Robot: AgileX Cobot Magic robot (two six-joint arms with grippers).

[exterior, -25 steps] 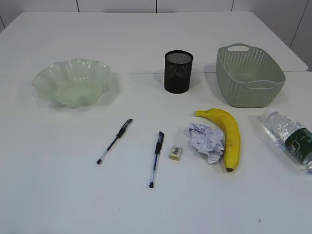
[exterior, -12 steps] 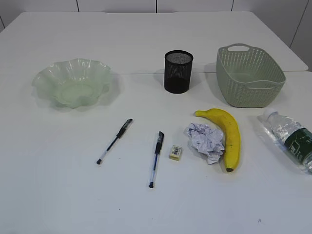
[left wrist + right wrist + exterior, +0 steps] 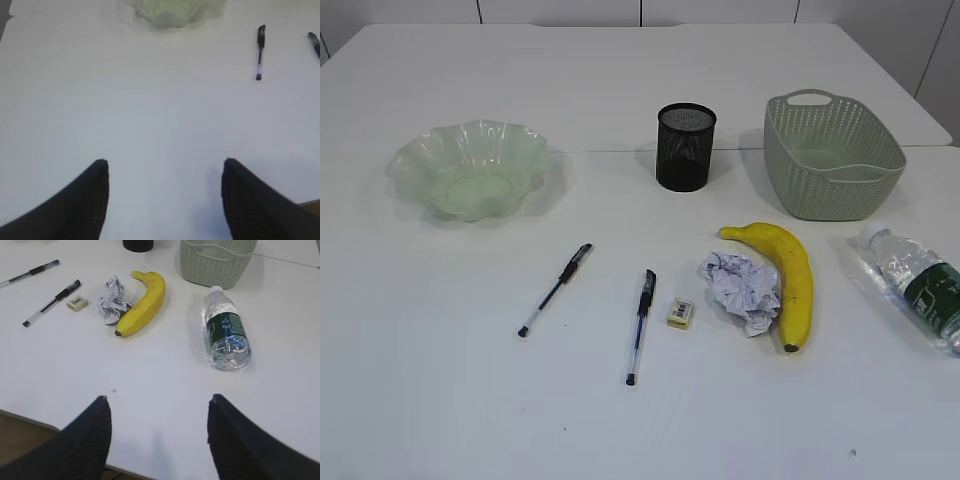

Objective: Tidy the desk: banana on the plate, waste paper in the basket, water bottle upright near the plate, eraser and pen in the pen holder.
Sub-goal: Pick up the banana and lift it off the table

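On the white table [image 3: 440,400] nothing had shifted over the last second: every item lay where it had been, so no part of the tidying looked begun. Both arms hung back at the near edge, the left gripper [image 3: 165,172] and right gripper [image 3: 159,407] each with fingers spread and holding nothing.

Two pens [image 3: 554,290] [image 3: 640,325] lay near the middle, one eraser [image 3: 680,313] just right of them. One ball of waste paper [image 3: 742,290] touched one banana [image 3: 792,280]. One water bottle [image 3: 918,285] lay on its side at the right. Farther back stood one plate [image 3: 470,170] at the left, one pen holder [image 3: 685,146] and one basket [image 3: 832,155], all apparently empty.
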